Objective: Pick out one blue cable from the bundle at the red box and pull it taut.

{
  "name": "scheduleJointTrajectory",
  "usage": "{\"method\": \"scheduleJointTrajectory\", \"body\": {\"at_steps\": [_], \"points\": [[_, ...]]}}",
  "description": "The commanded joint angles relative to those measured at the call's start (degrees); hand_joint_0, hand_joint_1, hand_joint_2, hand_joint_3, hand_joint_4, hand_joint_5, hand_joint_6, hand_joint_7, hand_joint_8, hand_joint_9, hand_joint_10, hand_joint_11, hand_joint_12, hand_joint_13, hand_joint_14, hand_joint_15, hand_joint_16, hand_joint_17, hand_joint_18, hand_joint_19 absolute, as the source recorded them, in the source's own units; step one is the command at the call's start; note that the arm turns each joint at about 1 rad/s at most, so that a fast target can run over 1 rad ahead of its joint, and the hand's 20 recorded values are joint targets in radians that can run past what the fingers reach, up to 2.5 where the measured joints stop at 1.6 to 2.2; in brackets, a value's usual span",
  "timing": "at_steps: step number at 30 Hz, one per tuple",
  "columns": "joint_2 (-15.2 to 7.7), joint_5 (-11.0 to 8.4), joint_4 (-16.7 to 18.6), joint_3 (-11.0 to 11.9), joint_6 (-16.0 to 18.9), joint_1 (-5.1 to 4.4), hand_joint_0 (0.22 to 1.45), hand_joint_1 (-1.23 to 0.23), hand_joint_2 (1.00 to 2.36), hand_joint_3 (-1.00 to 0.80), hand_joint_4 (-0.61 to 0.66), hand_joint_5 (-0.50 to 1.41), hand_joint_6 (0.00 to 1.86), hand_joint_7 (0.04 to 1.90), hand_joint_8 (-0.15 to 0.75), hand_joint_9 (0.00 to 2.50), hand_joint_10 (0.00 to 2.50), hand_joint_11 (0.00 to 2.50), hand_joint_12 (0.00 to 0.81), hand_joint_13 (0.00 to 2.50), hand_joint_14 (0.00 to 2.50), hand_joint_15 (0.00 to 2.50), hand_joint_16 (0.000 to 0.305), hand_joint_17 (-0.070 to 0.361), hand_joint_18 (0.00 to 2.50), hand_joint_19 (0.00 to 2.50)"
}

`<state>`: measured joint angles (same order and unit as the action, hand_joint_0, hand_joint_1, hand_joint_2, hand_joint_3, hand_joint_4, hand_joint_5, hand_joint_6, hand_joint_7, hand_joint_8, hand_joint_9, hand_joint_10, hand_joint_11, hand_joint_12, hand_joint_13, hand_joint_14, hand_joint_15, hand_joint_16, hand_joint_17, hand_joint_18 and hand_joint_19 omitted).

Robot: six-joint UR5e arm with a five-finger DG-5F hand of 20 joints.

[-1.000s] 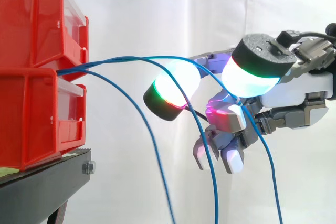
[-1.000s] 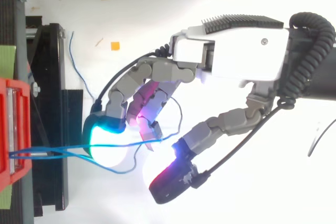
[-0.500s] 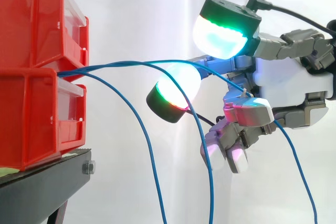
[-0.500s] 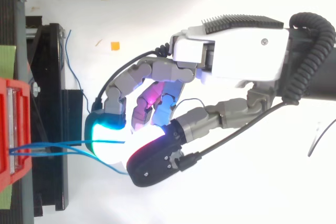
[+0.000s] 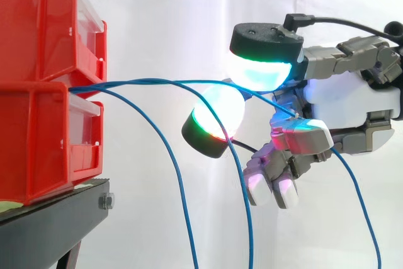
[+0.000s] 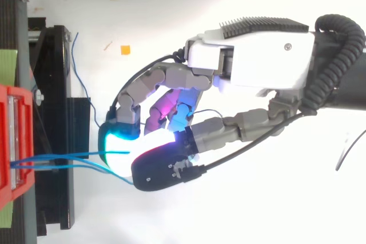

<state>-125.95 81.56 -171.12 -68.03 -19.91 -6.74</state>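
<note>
pinching one blue cable point(image 5: 157, 81), the hand point(image 5: 346, 102) sits to the right of the red bins with its fingers point(image 5: 217, 121) curled. in the side view the thumb pad point(image 5: 261, 70), glowing cyan with a green rim, presses down against a finger pad lit white and green. the cable passes right between the two. past that pinch it runs over a lower curled finger, then drops away beneath the palm toward the bottom edge. left of the pinch it stretches in a shallow, nearly level line back to the bins. the other fingers curl under the palm, their tips glowing magenta.

from above, the hand point(image 6: 257, 55) reaches leftward with the thumb pad overlapping the cyan finger pad. the cable point(image 6: 74, 154) comes in under them from the bins' side.

two other blue cables point(image 5: 178, 187) leave the same spot at the bins and arc downward. one hangs well clear of the fingers. the other crosses the white-green pad in the side view, and i cannot tell whether it touches it.

the upper red bin point(image 5: 38, 23) is stacked on the lower red bin point(image 5: 38, 143), and both stand on the black counter point(image 5: 56, 218). all three cables come out at the seam between the two bins. each bin has a clear front panel, and what lies inside cannot be made out. the white curtain point(image 5: 176, 17) hangs behind.
</note>
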Motion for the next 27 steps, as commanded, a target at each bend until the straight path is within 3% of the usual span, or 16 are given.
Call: {"method": "scheduleJointTrajectory", "body": {"at_steps": [1, 27], "points": [[0.0, 0.01, 0.0, 0.0, 0.0, -0.03, 0.62, -0.54, 1.02, -0.16, 0.09, -0.12, 0.85, 0.74, 0.293, 1.3, 0.02, 1.05, 0.433, 0.88, 0.02, 0.56, 0.059, 0.133, 0.78, 0.75], [0.0, -0.08, 0.0, 0.0, 0.3, -0.03, 0.62, -0.68, 1.02, -0.09, 0.14, -0.13, 0.94, 0.69, 0.319, 1.28, 0.02, 1.08, 0.442, 0.87, 0.02, 0.56, 0.062, 0.139, 0.8, 0.74]]}}
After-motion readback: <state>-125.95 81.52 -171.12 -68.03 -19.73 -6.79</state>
